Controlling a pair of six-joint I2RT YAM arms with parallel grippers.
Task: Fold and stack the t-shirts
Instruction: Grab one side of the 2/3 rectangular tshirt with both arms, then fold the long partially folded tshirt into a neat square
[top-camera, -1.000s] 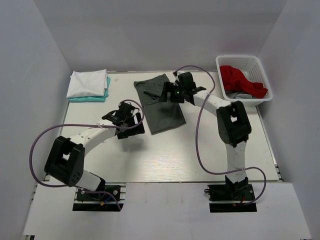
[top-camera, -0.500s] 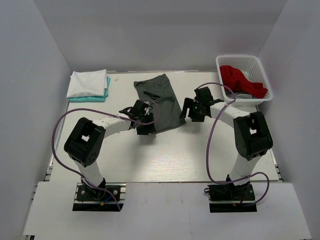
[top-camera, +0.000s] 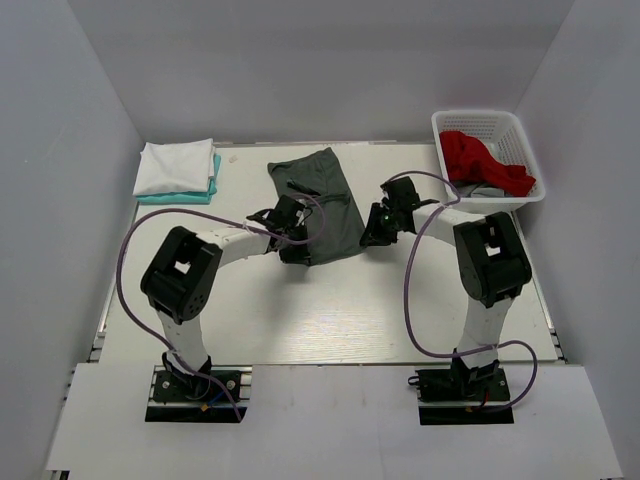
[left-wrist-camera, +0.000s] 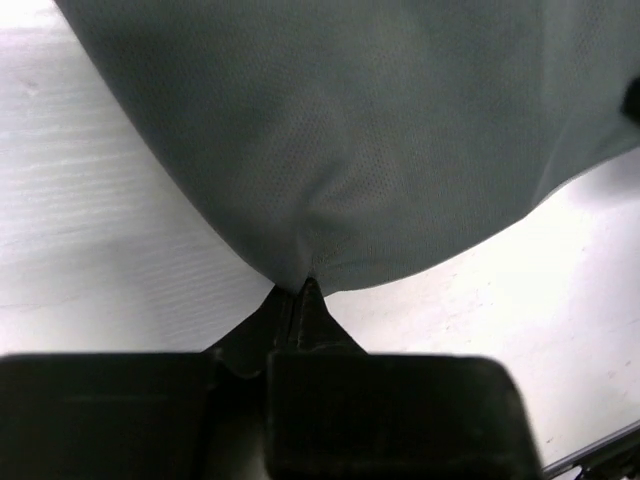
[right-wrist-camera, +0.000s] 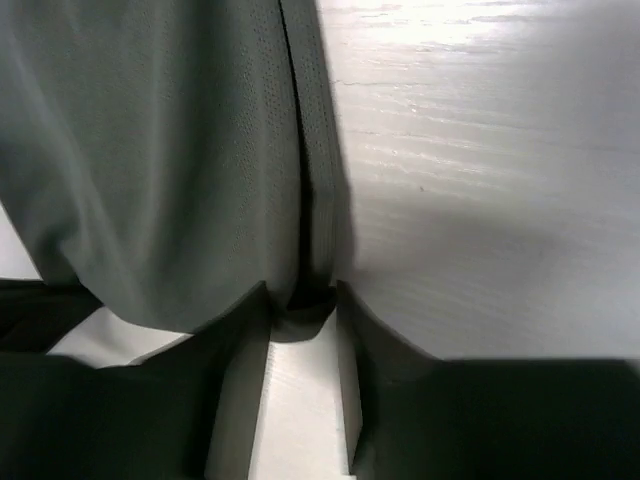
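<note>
Pale tabletop (top-camera: 350, 310), narrow dark grey t-shirt (top-camera: 330, 190)

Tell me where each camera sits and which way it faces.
Top external: overhead behind the bases, looking down at the table; left arm and right arm show whole.
Left wrist: on the left hand, looking along shut fingers pinching the dark grey t-shirt.
Right wrist: on the right hand, facing that shirt's hem between its fingers.
Shared: all three show that shirt.
</note>
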